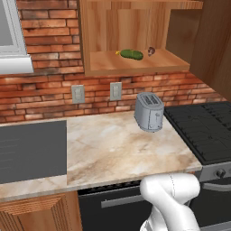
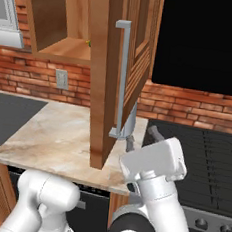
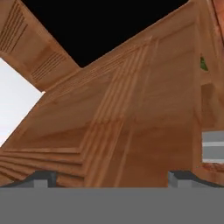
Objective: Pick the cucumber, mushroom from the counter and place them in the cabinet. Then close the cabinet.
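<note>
Your tool [image 3: 109, 177] sits with its tips spread wide, holding nothing, pressed up close to the raised-panel face of the open door [image 2: 105, 82]. In the right base view the hand is low, just beside the door's bottom edge, below the foot of the silver handle [image 2: 121, 78].

Both items look delivered: cucumber [image 1: 131, 54] lies on the cabinet [image 1: 135, 66] shelf toward the middle, mushroom [image 1: 150, 51] just beside it, nearer the shelf's right end. Counter [image 1: 122, 149] carries a toaster [image 1: 149, 111] near its back right corner, next to the stove [image 1: 203, 128].

Step in hand, as I judge it: close the door.

- Push flat on the panel, no grasp needed; keep the tips off the handle bar.
- Contact near the free edge, away from the hinge, for leverage.
- Follow the door's arc; don't drive straight.
- Watch the wrist against the door's lower edge.
- Finish with the door flush.
</note>
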